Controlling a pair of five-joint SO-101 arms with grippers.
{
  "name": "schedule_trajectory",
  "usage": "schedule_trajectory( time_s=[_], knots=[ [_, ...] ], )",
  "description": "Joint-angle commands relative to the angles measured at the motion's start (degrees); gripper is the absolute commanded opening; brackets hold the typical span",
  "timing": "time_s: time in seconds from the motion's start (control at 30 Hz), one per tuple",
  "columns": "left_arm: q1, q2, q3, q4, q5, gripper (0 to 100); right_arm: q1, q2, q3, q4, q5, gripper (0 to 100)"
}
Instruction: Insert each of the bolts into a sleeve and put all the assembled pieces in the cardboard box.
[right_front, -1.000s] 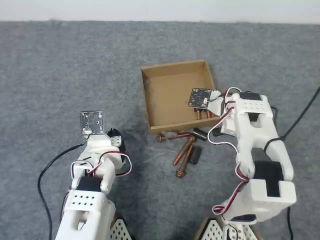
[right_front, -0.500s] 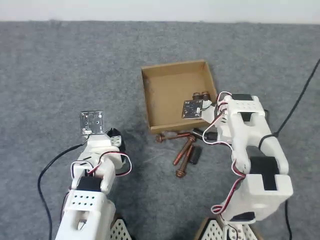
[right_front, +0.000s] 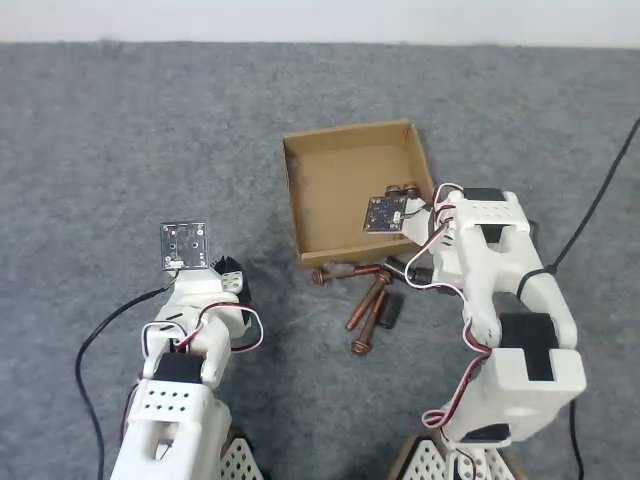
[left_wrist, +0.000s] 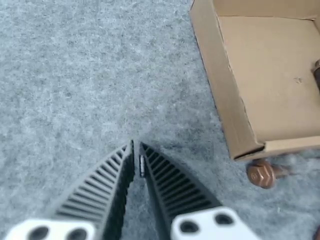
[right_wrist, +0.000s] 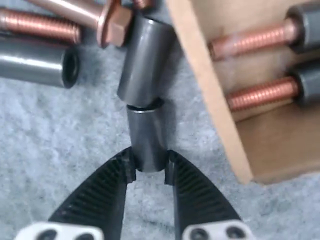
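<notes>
My right gripper (right_wrist: 149, 156) is shut on the end of a dark steel sleeve (right_wrist: 146, 131) lying on the carpet just in front of the cardboard box (right_front: 340, 185). A second sleeve (right_wrist: 145, 60) lies end to end with it, and a third sleeve (right_wrist: 37, 59) lies beside them. Copper bolts (right_front: 367, 298) are scattered in front of the box. Two bolts fitted in sleeves (right_wrist: 260, 37) lie inside the box by its wall (right_wrist: 205, 85). My left gripper (left_wrist: 136, 146) is shut and holds nothing, low over bare carpet away from the box's front corner.
A bolt head (left_wrist: 262, 174) lies by the box's near corner (left_wrist: 245, 145). Grey carpet (right_front: 130, 130) covers the whole table, with wide free room to the left of the box. The right arm's cables (right_front: 440, 270) hang near the loose parts.
The right arm's wrist swung from over the box's near right corner to the loose parts in front of it. The left arm has stayed still.
</notes>
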Motion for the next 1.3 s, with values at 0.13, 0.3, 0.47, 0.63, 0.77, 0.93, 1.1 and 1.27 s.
schedule_trajectory(
  time_s=[0.13, 0.3, 0.47, 0.63, 0.77, 0.93, 1.1, 1.27],
  knots=[
    [0.1, -0.9, -0.7, -1.9, -0.7, 1, 4.2, -2.0, -0.5, 2.9, -1.1, 0.6],
    [0.1, -0.9, -0.7, -1.9, -0.7, 1, 9.5, -8.0, 1.7, 6.5, -1.1, 0.6],
    [0.1, -0.9, -0.7, -1.9, -0.7, 1, 13.7, -15.8, 7.4, 4.6, -10.4, 0.6],
    [0.1, -0.9, -0.7, -1.9, -0.7, 1, 18.3, -19.5, 12.0, -2.6, -28.0, 0.6],
    [0.0, -0.9, -0.7, -1.9, -0.7, 1, 22.9, -19.7, 13.3, -7.0, -40.7, 0.6],
    [-0.1, -0.9, -0.7, -1.9, -0.7, 1, 28.0, -19.7, 13.3, -10.5, -50.7, 0.6],
    [-0.2, -0.9, -0.7, -1.9, -0.7, 1, 31.9, -19.6, 13.9, -10.4, -51.4, 0.7],
    [-0.2, -0.9, -0.7, -1.9, -0.7, 1, 34.9, -19.6, 13.9, -9.1, -47.5, 0.9]
  ],
)
